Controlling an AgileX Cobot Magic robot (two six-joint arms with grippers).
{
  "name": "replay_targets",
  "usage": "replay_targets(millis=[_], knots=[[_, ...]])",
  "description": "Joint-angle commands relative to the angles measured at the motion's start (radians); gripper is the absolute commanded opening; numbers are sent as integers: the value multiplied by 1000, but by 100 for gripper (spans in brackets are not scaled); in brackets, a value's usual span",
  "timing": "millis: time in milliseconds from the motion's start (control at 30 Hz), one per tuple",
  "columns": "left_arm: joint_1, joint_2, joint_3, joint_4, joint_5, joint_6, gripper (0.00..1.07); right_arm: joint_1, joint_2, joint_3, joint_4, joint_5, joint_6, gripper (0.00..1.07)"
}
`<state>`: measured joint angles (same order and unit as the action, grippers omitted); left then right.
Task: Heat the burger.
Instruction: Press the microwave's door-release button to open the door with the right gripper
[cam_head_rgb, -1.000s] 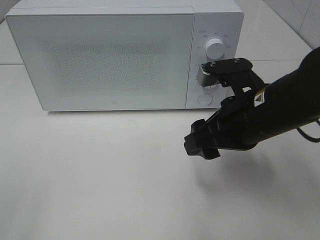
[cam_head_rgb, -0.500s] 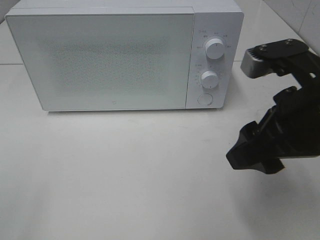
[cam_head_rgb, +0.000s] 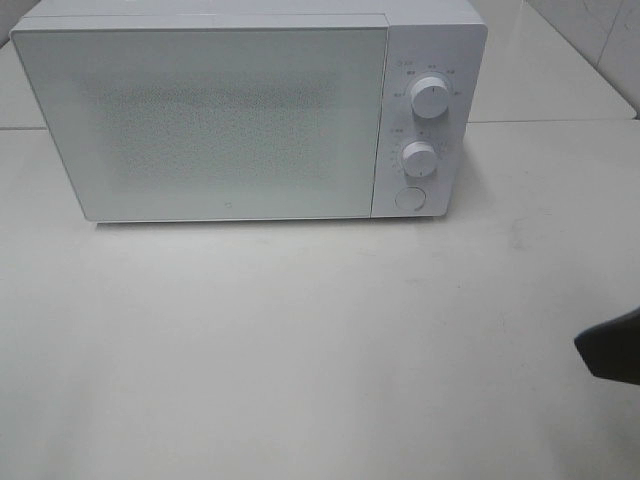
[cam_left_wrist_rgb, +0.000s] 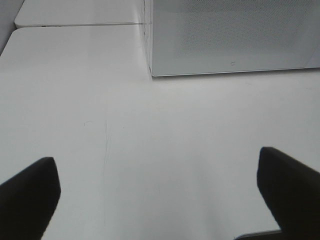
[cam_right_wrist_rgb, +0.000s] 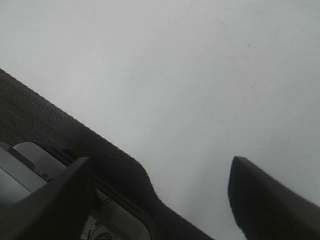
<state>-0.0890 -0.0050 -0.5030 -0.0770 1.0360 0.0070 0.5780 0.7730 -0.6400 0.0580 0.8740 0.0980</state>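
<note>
Microwave (cam_head_rgb: 230, 120) at table's (cam_head_rgb: 250, 340) far edge, door (cam_head_rgb: 200, 60) shut, burger unseen, presumably inside; left gripper (cam_left_wrist_rgb: 157, 165) and right gripper (cam_right_wrist_rgb: 160, 162) both spread wide, empty; step judged as heating stage; next likely the right arm finishing its withdrawal from the knob (cam_head_rgb: 419, 158).

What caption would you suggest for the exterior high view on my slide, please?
Closed white microwave on a pale table, with the right gripper just visible at the frame's right edge.
</note>
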Motion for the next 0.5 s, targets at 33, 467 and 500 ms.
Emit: replay_targets(millis=[33, 467, 500], knots=[[2, -21, 3, -4, 0, -7, 100, -5, -62, 25, -9, 28, 11, 73], [2, -21, 3, -4, 0, -7, 100, -311, -417, 97, -28, 156, -22, 73], [2, -21, 3, -4, 0, -7, 100, -311, -417, 97, -28, 156, -22, 73]])
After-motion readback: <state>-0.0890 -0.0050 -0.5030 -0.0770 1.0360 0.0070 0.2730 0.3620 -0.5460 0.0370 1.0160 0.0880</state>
